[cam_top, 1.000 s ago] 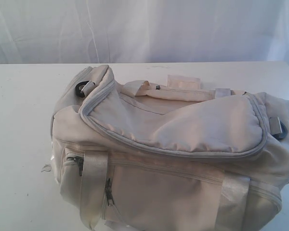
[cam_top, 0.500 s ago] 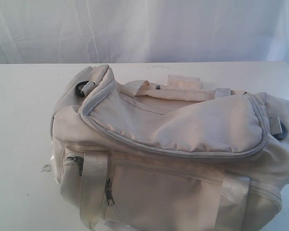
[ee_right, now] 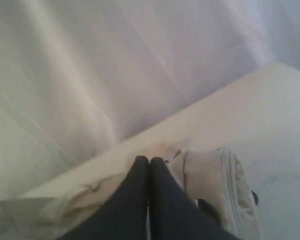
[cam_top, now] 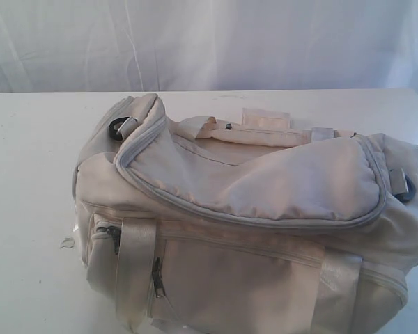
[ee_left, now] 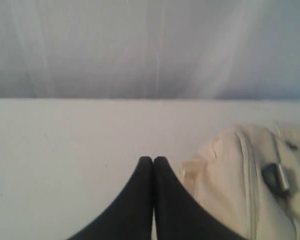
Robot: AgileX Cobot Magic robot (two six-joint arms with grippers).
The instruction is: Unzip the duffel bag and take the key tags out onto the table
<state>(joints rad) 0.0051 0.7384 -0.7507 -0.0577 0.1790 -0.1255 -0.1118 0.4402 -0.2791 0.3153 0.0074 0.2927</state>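
1. Exterior view: the duffel bag (cam_top: pixel 265 229) sits on the near half of the table (cam_top: pixel 28 209), reaching from left of centre to the right edge of the picture. Its long axis runs left to right. The grey zipper piping (cam_top: pixel 265 221) curves round the top flap from the left end, by a black D-ring (cam_top: pixel 114 131), across to the right end. The flap lies down, so the bag looks zipped. Nothing of its inside shows, and you cannot see the key tags anywhere, so take them to be inside. Neither arm appears here, and you cannot pick out the main zipper pull.

2. Left wrist view: the left gripper (ee_left: pixel 153 160) has its two dark fingers pressed together with nothing between them. Bare table (ee_left: pixel 65 145) lies straight ahead of it. One end of the bag (ee_left: pixel 225 185) sits near the fingers, off to one side, apart from them.

3. Right wrist view: the right gripper (ee_right: pixel 149 161) is also fully closed and empty. Bag fabric and piping (ee_right: pixel 210 180) lie directly beyond its tips, so this arm seems to you better placed over the zipper line. You cannot tell whether it touches the cloth. Either gripper must open before pinching a pull.
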